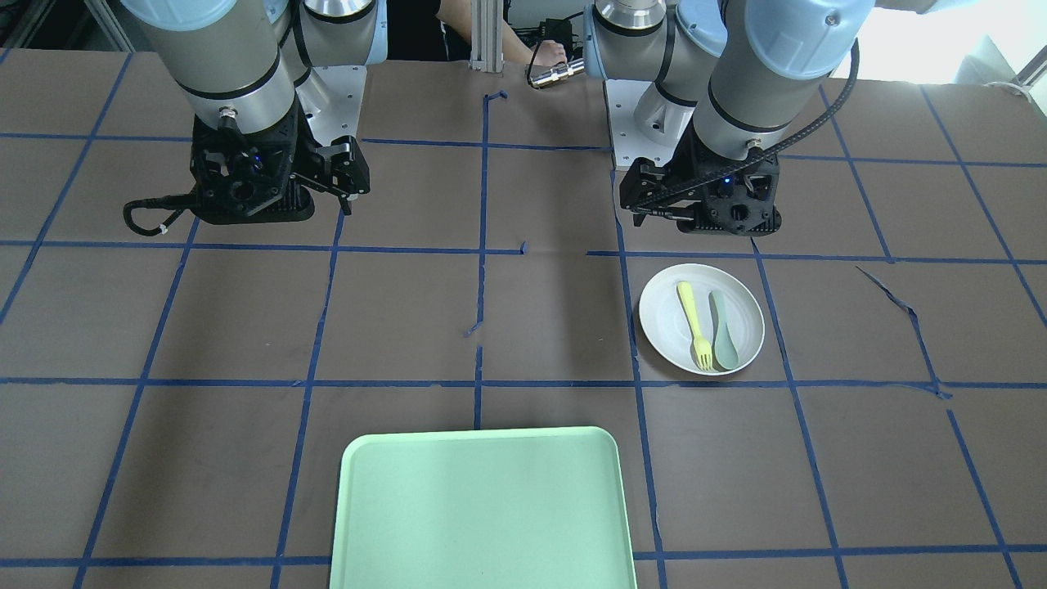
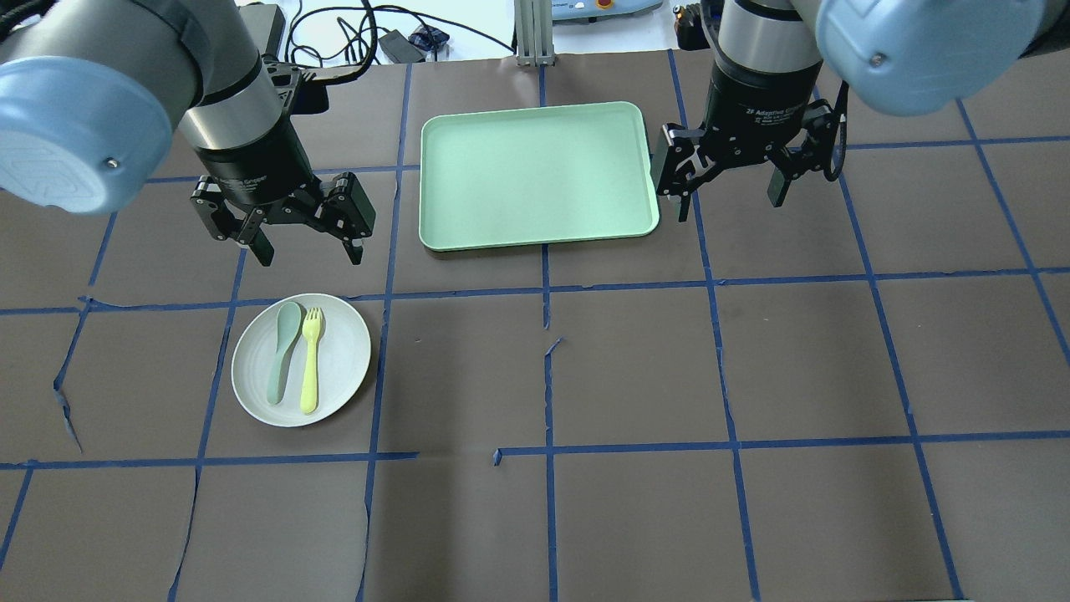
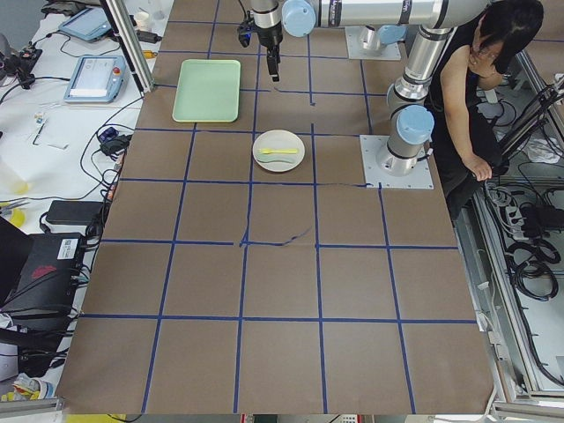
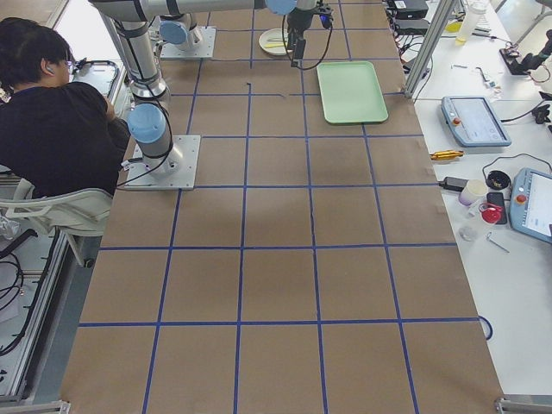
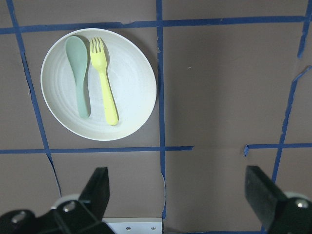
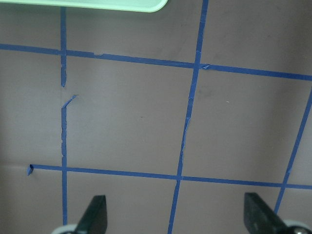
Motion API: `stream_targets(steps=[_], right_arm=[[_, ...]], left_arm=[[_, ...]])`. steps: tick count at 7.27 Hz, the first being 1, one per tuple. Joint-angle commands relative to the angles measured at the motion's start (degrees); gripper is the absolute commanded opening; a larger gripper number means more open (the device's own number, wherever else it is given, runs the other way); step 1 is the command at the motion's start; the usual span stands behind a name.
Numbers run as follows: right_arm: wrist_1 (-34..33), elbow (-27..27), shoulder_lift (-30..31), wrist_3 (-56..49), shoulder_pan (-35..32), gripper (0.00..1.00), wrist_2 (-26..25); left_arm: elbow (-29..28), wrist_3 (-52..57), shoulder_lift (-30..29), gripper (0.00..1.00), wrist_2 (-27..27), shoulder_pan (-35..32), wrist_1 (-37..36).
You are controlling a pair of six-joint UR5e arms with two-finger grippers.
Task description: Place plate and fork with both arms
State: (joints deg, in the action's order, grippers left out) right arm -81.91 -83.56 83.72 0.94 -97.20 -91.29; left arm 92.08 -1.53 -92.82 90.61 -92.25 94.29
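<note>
Both open and empty, the left gripper [image 2: 309, 255] hangs near the plate [image 2: 344, 361] (fork [image 2: 311, 361] on it), the right gripper [image 2: 729, 206] beside the tray [image 2: 535, 176], likely ready for pickup.

— What covers the tabletop [image 2: 635, 368]?
— Matt brown paper, gridded with blue tape [image 2: 711, 283], torn in places. The plate [image 2: 343, 361] looks matt; fork [image 2: 310, 372] and tray [image 2: 535, 176] are smooth plastic.

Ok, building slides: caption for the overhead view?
Open left gripper hovers near plate holding fork and spoon; open right gripper beside green tray.
</note>
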Motion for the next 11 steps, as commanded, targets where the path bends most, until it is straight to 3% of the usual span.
stream_targets(steps=[1,4,7,9,10,11], right_arm=[[-0.09,-0.03,-0.22,-0.06,0.34,1.0,-0.03],[-0.53,-0.2,-1.45,-0.5,0.52,1.0,-0.03],[-2.72,-2.57,-1.72,-0.68,0.52,1.0,-0.2],[-3.43,-2.93,-1.72,-0.42,0.52,1.0,-0.21],[-3.34,-2.93,-1.72,-0.59,0.52,1.0,-0.12],[-3.34,-2.93,-1.8,-0.68,0.52,1.0,-0.29]], left_arm=[[0.03,-0.05,-0.25,1.0,0.01,0.05,-0.24],[4.48,2.59,-0.43,1.0,0.36,7.57,-6.28],[15.98,18.79,-2.52,1.0,-0.25,23.37,-22.85],[23.11,29.53,-5.86,0.87,-2.0,30.26,-30.79],[25.32,30.0,-7.36,0.86,-3.67,31.15,-31.0],[26.12,29.92,-8.68,0.77,-3.94,31.16,-31.0]])
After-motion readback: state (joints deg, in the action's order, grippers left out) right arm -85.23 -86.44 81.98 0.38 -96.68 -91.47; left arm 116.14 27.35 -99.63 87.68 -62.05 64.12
